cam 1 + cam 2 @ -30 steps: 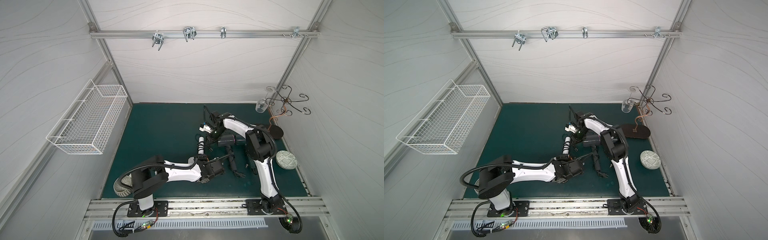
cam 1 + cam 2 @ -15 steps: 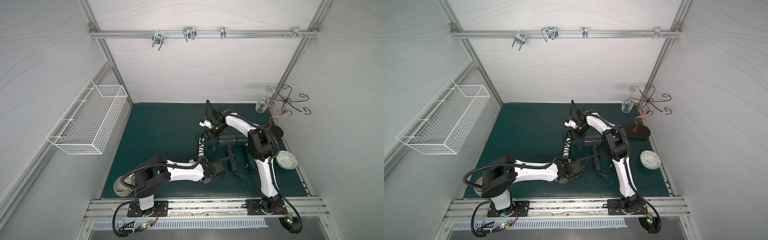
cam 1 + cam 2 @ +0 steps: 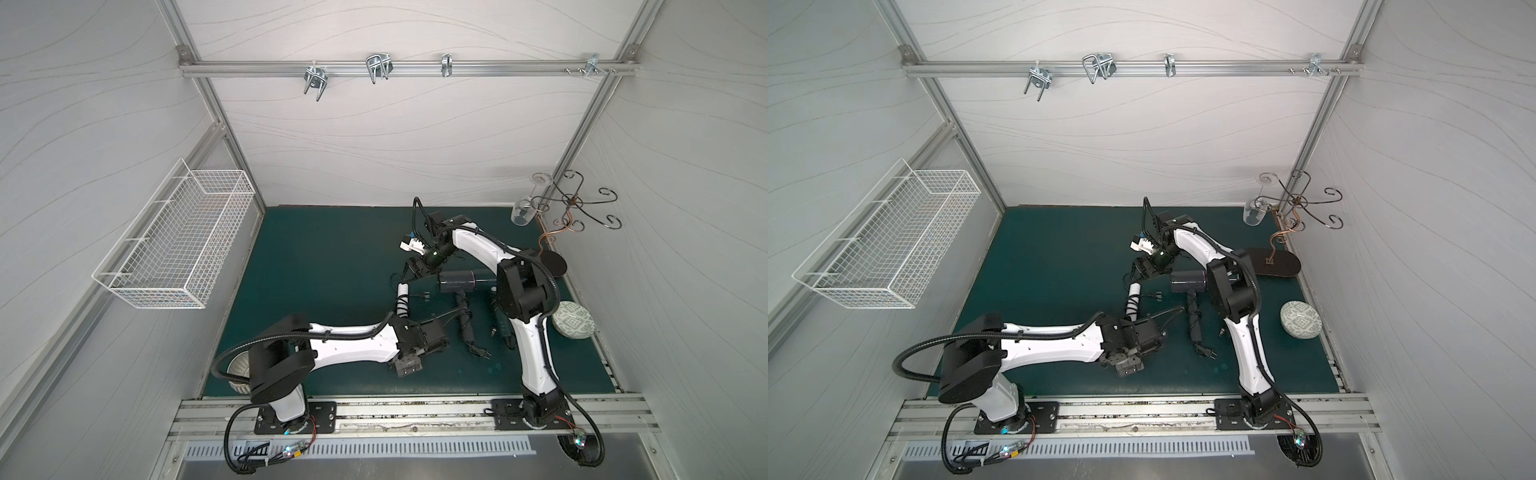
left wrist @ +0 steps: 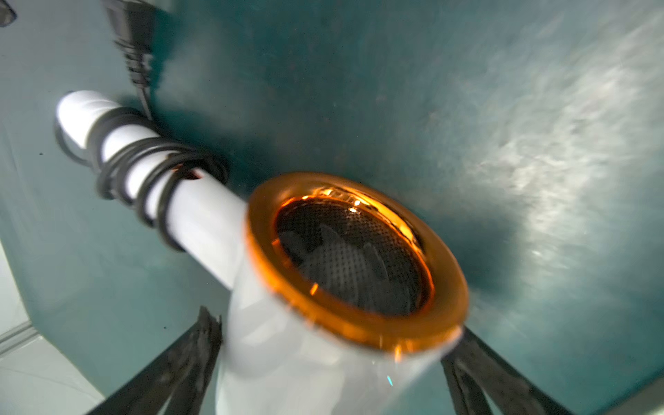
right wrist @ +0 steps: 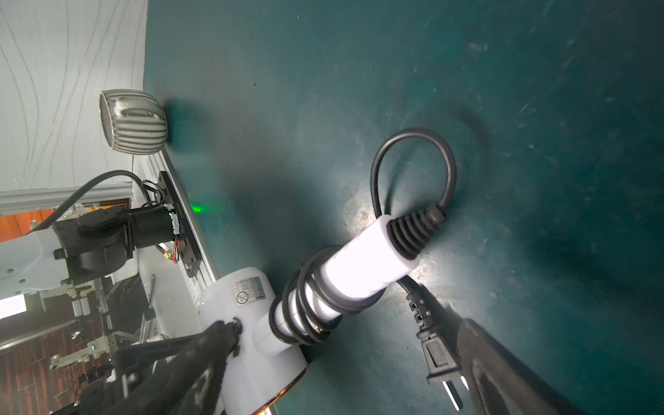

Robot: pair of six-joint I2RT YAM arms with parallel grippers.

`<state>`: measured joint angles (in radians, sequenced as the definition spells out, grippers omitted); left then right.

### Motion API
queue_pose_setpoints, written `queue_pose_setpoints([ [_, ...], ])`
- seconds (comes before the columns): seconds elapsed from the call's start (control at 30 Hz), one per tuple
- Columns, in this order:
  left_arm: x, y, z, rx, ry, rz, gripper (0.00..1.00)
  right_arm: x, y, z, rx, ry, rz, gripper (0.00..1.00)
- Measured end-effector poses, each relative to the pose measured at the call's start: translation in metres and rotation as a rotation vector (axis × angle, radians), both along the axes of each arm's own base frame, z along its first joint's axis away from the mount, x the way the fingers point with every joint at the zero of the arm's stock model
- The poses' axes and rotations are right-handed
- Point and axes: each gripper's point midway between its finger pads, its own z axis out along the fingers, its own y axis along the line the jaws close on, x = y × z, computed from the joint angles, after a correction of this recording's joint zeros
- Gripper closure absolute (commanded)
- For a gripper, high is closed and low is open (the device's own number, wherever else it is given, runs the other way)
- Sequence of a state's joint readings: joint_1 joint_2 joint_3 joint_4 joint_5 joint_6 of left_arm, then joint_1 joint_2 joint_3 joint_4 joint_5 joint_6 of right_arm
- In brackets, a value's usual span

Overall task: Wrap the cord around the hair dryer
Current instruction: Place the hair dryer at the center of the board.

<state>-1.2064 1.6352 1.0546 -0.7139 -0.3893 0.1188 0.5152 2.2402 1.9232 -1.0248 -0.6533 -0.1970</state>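
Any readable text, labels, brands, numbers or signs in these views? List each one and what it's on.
On the white hair dryer, a label, seen in the right wrist view: a crossed-out-circle warning sign and a small square symbol; its printed lines are too small to read.
Everything else: no legible words, brands or numbers in the top views or the left wrist view.

White hair dryer (image 5: 359, 269) lying on mat (image 5: 467, 72) — black cord (image 5: 447, 169) coiled around handle, plug (image 5: 436, 354) free beside it.
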Motion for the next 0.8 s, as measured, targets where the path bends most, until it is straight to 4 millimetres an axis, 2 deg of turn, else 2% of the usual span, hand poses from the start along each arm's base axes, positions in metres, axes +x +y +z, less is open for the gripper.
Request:
queue_pose_setpoints([
  [0.27, -0.002, -0.007, 0.044, -0.155, -0.021, 0.026, 0.02, 0.013, -0.009, 0.027, 0.005, -0.038, -0.067, 0.01],
  [0.37, -0.002, -0.006, 0.079, -0.265, -0.066, 0.025, 0.02, 0.019, -0.015, 0.042, 0.012, -0.059, -0.104, 0.01],
  [0.47, 0.006, 0.001, 0.123, -0.411, -0.126, 0.047, 0.02, 0.025, -0.024, 0.063, 0.023, -0.098, -0.145, 0.01],
  [0.53, 0.020, 0.014, 0.146, -0.492, -0.166, 0.102, 0.02, 0.028, -0.030, 0.081, 0.037, -0.130, -0.174, 0.01],
  [0.6, 0.039, 0.033, 0.161, -0.534, -0.206, 0.180, 0.02, 0.031, -0.037, 0.097, 0.057, -0.165, -0.202, 0.01],
  [0.7, 0.070, 0.067, 0.170, -0.563, -0.249, 0.318, 0.02, 0.031, -0.052, 0.116, 0.088, -0.205, -0.257, 0.01],
  [0.8, 0.096, 0.098, 0.173, -0.591, -0.272, 0.451, 0.02, 0.030, -0.074, 0.123, 0.094, -0.237, -0.321, 0.01],
])
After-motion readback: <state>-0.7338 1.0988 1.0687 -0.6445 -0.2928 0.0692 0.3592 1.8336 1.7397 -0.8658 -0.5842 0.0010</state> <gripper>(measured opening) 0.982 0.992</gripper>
